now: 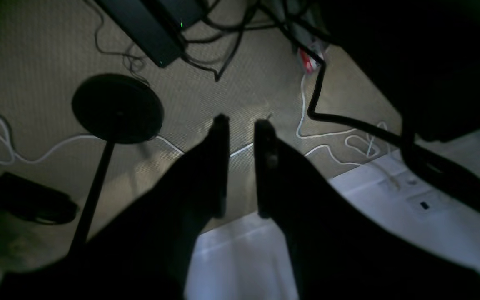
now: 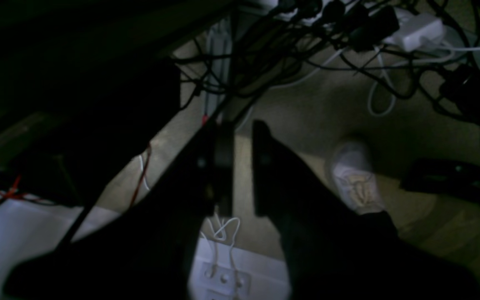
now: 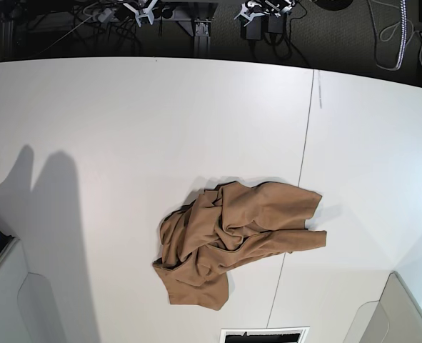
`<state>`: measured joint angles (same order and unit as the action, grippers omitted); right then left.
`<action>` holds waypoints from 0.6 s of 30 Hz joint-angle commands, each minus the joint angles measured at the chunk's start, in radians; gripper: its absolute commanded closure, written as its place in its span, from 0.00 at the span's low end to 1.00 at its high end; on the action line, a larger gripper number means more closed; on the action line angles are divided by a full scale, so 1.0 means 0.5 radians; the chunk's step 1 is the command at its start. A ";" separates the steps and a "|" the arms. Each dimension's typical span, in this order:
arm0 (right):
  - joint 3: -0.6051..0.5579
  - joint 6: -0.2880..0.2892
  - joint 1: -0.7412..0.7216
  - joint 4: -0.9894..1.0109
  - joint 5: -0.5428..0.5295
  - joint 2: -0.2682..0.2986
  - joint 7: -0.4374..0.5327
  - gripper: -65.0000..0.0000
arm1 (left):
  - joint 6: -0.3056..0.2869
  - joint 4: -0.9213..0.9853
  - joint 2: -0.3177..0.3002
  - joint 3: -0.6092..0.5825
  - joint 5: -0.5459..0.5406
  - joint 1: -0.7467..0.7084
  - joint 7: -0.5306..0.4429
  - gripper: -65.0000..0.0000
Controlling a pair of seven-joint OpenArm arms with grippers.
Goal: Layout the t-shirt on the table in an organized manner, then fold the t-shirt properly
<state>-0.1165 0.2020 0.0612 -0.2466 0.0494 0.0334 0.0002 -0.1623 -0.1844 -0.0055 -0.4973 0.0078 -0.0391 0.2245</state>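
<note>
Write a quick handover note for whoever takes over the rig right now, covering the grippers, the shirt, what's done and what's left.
Left gripper: jaws slightly apart, empty, out past the table edge over the floor.
Right gripper: the same, narrow gap, empty.
The t-shirt lies crumpled in a heap on the table, across the seam line.
Done: nothing yet.
Left: spread it flat, then fold it.

Floor's a beige low-pile carpet (image 1: 231,96), pretty dim, with white cables (image 1: 331,141) snaking toward 3 o'clock. A round black stand base (image 1: 117,108) sits at 9 o'clock. Black cord tangle (image 2: 290,46) up at 12, and someone's white sneaker (image 2: 354,175) at 3.
</note>
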 commanded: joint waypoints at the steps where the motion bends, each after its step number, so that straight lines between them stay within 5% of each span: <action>1: -0.003 0.014 0.006 -0.019 -0.001 0.010 0.014 0.90 | -0.013 -0.029 0.009 0.002 -0.004 -0.007 0.031 0.79; 12: -0.004 0.018 0.242 -0.358 0.202 0.035 0.013 0.90 | -0.014 -0.742 -0.130 0.002 -0.008 -0.403 0.023 0.79; 18: -0.004 0.241 0.509 -0.838 0.200 0.163 0.004 0.90 | -0.012 -1.164 -0.200 0.002 -0.007 -0.648 0.024 0.79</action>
<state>-0.1184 0.3172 0.3107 -0.6621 0.1551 0.1085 -0.0105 -0.1650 -0.7605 -0.1024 -0.4961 0.0074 -0.3565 0.2424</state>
